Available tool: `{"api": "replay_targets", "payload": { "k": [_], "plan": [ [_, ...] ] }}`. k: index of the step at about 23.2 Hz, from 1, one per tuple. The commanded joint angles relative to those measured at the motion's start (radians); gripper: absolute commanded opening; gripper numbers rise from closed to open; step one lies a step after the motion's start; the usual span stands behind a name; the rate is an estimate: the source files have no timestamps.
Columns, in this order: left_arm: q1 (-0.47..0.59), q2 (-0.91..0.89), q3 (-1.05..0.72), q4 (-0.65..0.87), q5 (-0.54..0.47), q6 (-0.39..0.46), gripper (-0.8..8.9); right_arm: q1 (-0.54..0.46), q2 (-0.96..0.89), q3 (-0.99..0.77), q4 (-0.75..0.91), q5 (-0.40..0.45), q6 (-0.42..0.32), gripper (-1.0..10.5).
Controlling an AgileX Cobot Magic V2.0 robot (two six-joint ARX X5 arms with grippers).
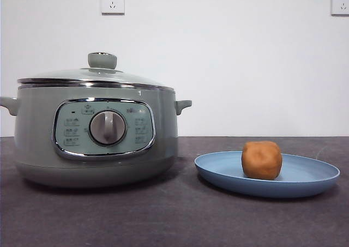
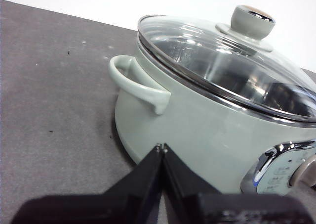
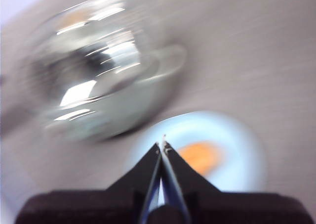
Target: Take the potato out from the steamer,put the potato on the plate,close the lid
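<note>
While my left tool (image 2: 162, 147) sits pinched together, holding nothing, just beside the steamer (image 1: 95, 132), my right tool (image 3: 163, 144) is likewise closed and empty, above the plate (image 1: 305, 184). The potato (image 1: 262, 160) rests on that plate at lower right of the front view. At left on the counter (image 1: 174, 220), the lid (image 1: 92, 75) covers the steamer.

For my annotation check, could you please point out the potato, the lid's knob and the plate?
potato (image 1: 262, 160): front view, middle of its orange-brown skin.
lid's knob (image 1: 102, 60): front view, pale green side of the knob.
plate (image 1: 218, 170): front view, bare blue rim left of the potato.
</note>
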Motion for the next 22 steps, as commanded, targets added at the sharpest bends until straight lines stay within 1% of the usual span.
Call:
{"api": "replay_targets", "payload": {
  "k": [1,2,3,5,7,9,12,14,17,22],
  "plan": [
    [0.003,-0.002,-0.013,0.002,-0.003,-0.003,-0.03,-0.117,-0.153,-0.174,0.189,0.005,0.107,0.0],
    [0.003,-0.002,-0.013,0.002,-0.003,-0.003,-0.03,-0.170,-0.222,-0.276,0.299,0.005,0.169,0.0],
    [0.003,-0.002,-0.013,0.002,-0.003,-0.003,-0.03,-0.216,-0.286,-0.380,0.399,0.005,0.208,0.0],
    [0.003,-0.002,-0.013,0.002,-0.003,-0.003,-0.03,-0.270,-0.380,-0.570,0.577,0.005,0.222,0.0],
    [0.003,-0.002,-0.013,0.002,-0.003,-0.003,-0.03,-0.276,-0.439,-0.734,0.746,0.005,0.226,0.0],
    [0.003,-0.002,-0.013,0.002,-0.003,-0.003,-0.03,-0.276,-0.485,-0.851,0.856,0.017,0.244,0.0],
    [0.003,-0.002,-0.013,0.002,-0.003,-0.003,-0.03,-0.275,-0.545,-0.951,0.912,0.113,0.287,0.0],
    [0.003,-0.002,-0.013,0.002,-0.003,-0.003,-0.03,-0.276,-0.588,-0.990,0.906,0.153,0.311,0.0],
    [0.003,-0.002,-0.013,0.002,-0.003,-0.003,-0.03,-0.275,-0.658,-1.026,0.899,0.187,0.314,0.0],
    [0.003,-0.002,-0.013,0.002,-0.003,-0.003,-0.03,-0.275,-0.762,-1.070,0.876,0.187,0.315,0.0]
  ]
}}
